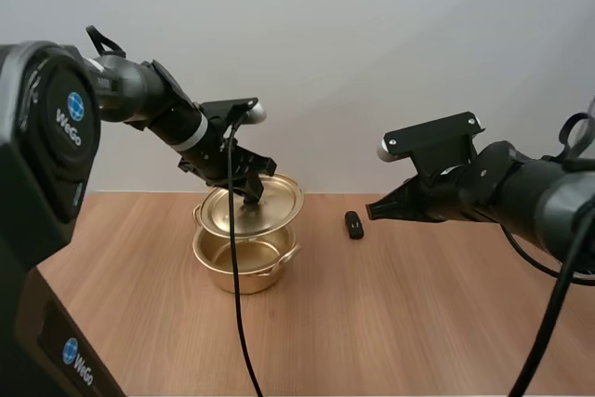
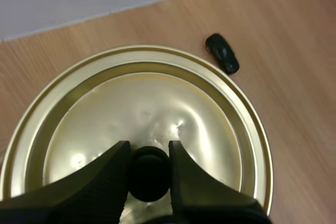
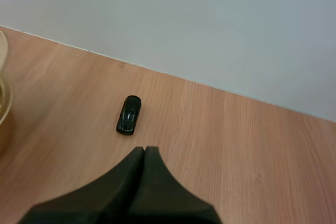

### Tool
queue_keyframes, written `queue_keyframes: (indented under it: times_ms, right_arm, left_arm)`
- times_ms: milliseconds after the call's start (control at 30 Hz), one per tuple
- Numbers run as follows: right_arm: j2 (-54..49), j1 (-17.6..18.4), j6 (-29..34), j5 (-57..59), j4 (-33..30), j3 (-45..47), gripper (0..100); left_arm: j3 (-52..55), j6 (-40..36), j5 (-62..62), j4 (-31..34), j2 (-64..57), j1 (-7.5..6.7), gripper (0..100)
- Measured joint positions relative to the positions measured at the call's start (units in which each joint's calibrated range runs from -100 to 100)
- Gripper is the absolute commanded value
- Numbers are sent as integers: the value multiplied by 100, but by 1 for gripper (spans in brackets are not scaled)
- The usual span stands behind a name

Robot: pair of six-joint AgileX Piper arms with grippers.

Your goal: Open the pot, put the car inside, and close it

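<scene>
A golden pot (image 1: 244,267) stands on the wooden table. Its golden lid (image 1: 253,208) is held tilted a little above the pot's rim, with my left gripper (image 1: 251,195) shut on the lid's black knob (image 2: 149,173). The lid (image 2: 136,124) spreads under my left fingers (image 2: 107,174). A small black toy car (image 1: 354,224) lies on the table to the right of the pot. The car (image 2: 222,53) is just beyond the lid's edge. My right gripper (image 1: 372,210) hovers to the right of the car, shut on nothing. The car (image 3: 128,115) lies ahead of the right gripper (image 3: 144,150).
The pot's edge (image 3: 2,114) shows to one side of the car. A pale wall runs along the table's far edge (image 1: 372,194). Bare wood lies in front of the pot and under my right arm.
</scene>
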Motion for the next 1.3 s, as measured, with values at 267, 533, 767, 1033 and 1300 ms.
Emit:
queue_keyframes:
  times_ms: [267,533,767,1033,1300]
  right_arm:
    - [1598,136,-215,50,338,-972,76]
    - [3149,136,-162,363,486,-2008,93]
    - [4416,139,-174,897,842,-2654,93]
    - [4909,139,-377,1153,1201,-3239,91]
    - [5508,339,-531,1043,1347,-3580,76]
  left_arm:
    - [-1119,-122,159,-646,-1403,21,0]
    - [-1586,-377,197,-465,-2036,21,0]
    - [-1586,-455,197,-268,-2024,21,0]
    - [-1586,-455,197,-268,-2024,21,0]
    - [-1586,-455,197,-268,-2024,21,0]
